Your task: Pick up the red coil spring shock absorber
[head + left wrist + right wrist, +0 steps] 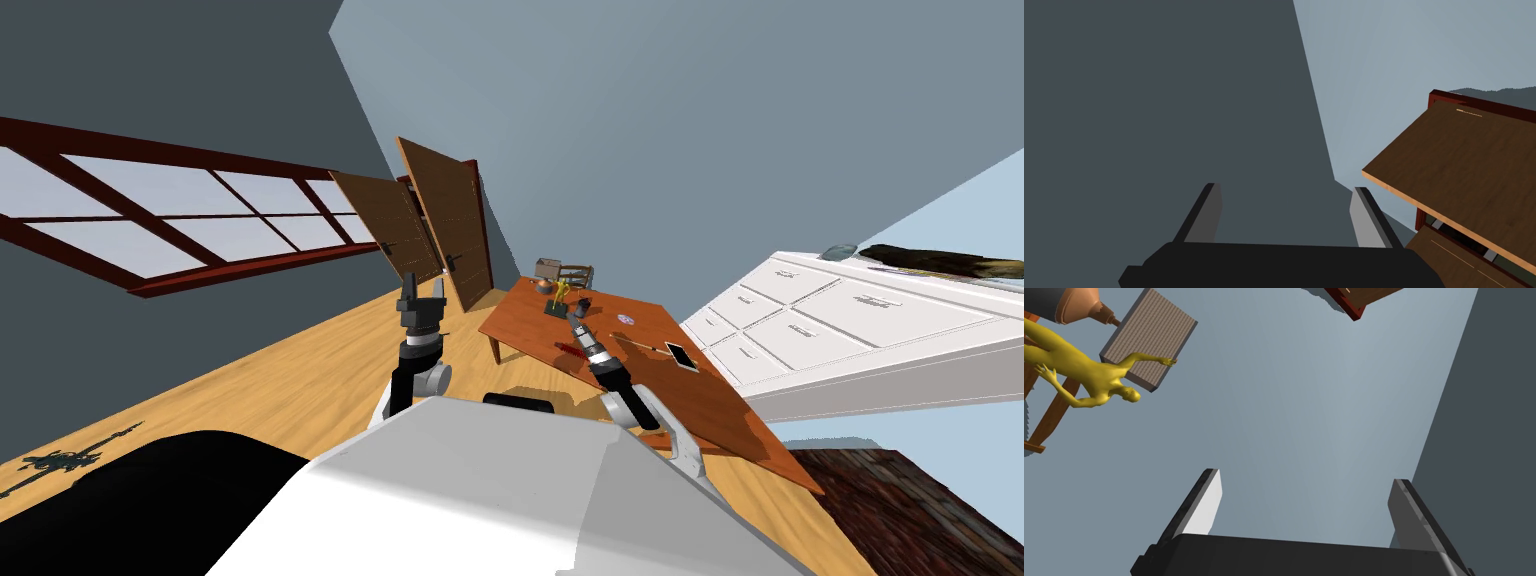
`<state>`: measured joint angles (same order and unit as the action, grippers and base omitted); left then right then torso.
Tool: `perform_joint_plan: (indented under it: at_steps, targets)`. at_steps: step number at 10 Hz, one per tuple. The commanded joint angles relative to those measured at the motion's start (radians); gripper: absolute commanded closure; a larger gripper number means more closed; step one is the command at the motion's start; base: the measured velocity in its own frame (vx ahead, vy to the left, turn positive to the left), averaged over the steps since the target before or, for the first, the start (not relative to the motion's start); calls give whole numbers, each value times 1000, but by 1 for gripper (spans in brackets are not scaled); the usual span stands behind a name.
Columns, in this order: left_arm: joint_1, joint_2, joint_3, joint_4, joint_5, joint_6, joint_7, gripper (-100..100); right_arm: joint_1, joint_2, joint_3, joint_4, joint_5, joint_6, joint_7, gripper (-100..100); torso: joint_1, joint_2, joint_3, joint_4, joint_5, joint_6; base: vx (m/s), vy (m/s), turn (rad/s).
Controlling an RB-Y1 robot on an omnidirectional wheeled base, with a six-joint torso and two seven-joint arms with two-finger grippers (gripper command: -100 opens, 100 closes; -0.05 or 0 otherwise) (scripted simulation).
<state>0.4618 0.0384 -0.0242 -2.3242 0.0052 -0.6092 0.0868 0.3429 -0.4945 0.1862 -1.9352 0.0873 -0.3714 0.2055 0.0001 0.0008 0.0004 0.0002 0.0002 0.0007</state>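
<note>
Reaching over the wooden table (pixel 700 400), right gripper (pixel 577 320) spread wide, holding nothing.
Item sought: red coil spring shock absorber (pixel 571 349), flat on the tabletop just left of my right wrist, behind the fingertips. Hand held high, probably to clear the yellow figurine (pixel 1094 375). Left gripper (pixel 421 291) open, empty, off-table.

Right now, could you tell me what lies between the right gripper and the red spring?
In the head view, only bare table separates the right gripper and the spring.
</note>
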Motion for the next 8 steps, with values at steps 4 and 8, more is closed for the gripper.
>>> perform_joint_plan:
  at_steps: [4, 8]
  targets:
    - [0, 0, 0, 0, 0, 0, 0, 0, 0, 0, 0, 0, 0, 0, 0, -100, -1, 1, 1, 0, 0, 0, -2, -2, -7]
    - [0, 0, 0, 0, 0, 0, 0, 0, 20, -57, 16, 57, 33, 25, 20, -100, 1, 0, 0, 0, 0, 0, 9, 23, 95]
